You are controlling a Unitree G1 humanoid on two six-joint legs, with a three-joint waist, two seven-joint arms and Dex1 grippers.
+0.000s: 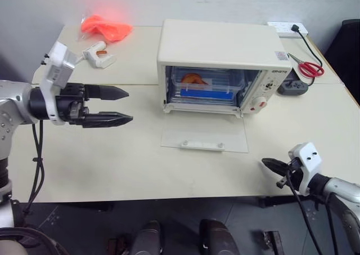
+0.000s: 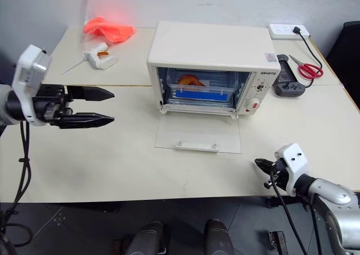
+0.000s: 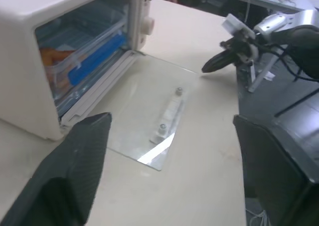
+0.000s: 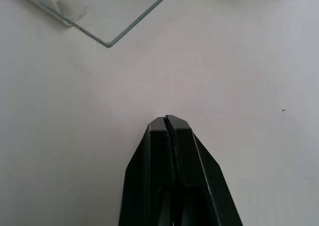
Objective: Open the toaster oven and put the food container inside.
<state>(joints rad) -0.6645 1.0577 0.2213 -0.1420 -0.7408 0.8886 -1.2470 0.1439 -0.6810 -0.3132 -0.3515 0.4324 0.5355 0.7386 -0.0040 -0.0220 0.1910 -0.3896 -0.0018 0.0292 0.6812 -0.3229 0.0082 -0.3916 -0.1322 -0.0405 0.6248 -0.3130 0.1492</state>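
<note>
Inside toaster oven [image 1: 222,47], food container [image 1: 203,85] (partly hidden); left gripper [image 1: 125,105] spread, right gripper [image 4: 167,120] pressed together

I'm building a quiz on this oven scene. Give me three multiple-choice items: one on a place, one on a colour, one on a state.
1. Where is the food container?
A. on the table in front of the oven
B. inside the toaster oven
C. in the left gripper

2. What colour are the handles of the scissors?
A. red
B. blue
C. black

3. How does the oven's glass door stand?
A. shut upright
B. half raised
C. folded down flat on the table

Answers:
1. B: the clear box with its blue clip sits behind the open front.
2. A: red loops lie to the right of the oven.
3. C: the pane with its handle lies level on the tabletop.
</note>
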